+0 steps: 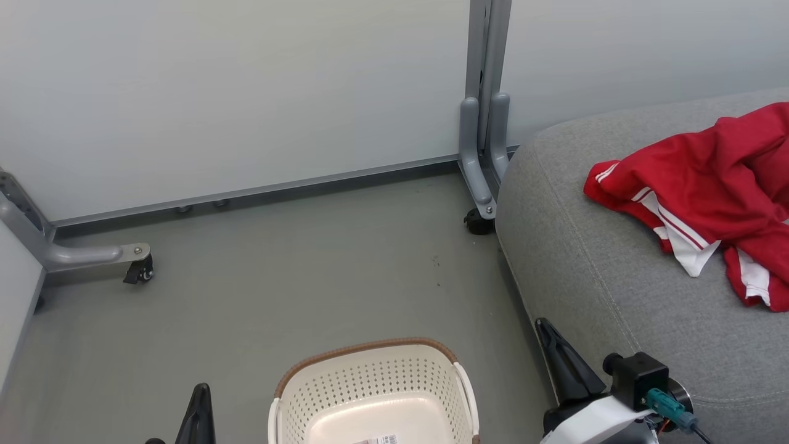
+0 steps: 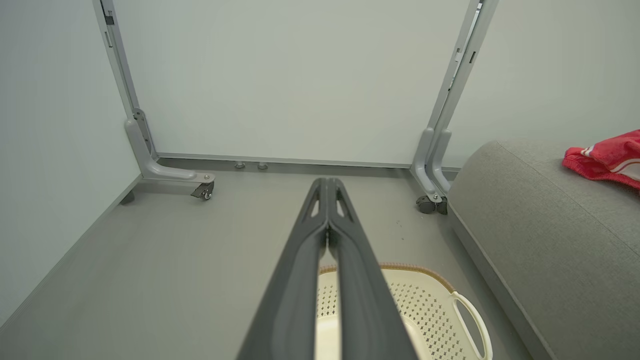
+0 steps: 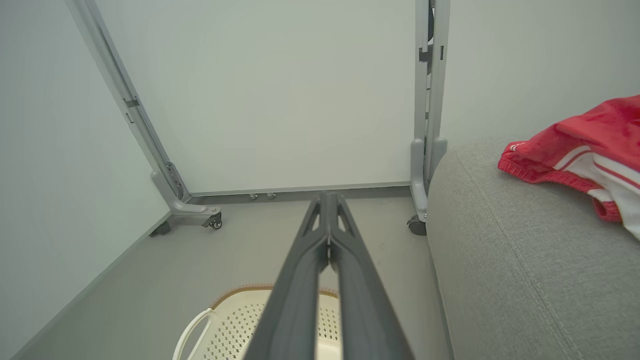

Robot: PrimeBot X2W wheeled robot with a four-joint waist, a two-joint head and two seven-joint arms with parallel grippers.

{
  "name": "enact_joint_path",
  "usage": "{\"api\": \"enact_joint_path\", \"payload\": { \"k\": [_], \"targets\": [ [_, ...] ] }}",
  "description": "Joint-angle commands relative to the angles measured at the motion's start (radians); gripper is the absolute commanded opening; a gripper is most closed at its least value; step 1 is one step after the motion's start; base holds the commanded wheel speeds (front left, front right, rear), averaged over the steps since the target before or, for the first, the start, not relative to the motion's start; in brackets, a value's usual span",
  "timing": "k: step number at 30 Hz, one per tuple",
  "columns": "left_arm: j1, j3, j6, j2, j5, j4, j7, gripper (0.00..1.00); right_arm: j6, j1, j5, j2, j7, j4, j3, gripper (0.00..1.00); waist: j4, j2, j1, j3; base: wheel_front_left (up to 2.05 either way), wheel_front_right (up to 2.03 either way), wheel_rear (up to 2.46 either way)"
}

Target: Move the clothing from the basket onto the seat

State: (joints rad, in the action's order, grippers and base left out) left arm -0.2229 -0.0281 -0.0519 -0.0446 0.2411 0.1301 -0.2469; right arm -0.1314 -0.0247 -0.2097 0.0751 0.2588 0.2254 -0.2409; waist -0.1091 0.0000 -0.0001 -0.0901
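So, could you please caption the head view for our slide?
Red clothing lies on the grey seat; the cream basket on the floor looks empty.

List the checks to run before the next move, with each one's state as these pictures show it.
1. Left gripper free: ok, shut on nothing.
2. Right gripper free: ok, shut on nothing.
3. Clothing on the seat: ok.
4. All of it there: cannot tell, it runs off frame.
5. Basket emptied: cannot tell; visible part bare, near end cut off.
6. Basket upright on the floor: ok.
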Motion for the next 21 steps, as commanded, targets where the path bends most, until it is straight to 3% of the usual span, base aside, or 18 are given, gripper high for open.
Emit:
{"api": "enact_joint_path", "payload": {
  "k": [1, 21],
  "targets": [
    [0.019, 0.010, -0.004, -0.001, 0.048, -0.009, 0.010, 0.00, 0.000, 0.015, -0.056, 0.002, -0.009, -0.017, 0.010, 0.00, 0.002, 0.0000, 0.0001, 0.002, 0.00, 0.00, 0.00],
    [0.101, 0.044, -0.023, -0.003, 0.387, 0.020, 0.099, 0.00, 0.000, 0.051, -0.421, 0.013, -0.085, -0.007, 0.077, 0.00, 0.019, 0.0000, 0.0001, 0.017, 0.00, 0.00, 0.00]
  ]
}}
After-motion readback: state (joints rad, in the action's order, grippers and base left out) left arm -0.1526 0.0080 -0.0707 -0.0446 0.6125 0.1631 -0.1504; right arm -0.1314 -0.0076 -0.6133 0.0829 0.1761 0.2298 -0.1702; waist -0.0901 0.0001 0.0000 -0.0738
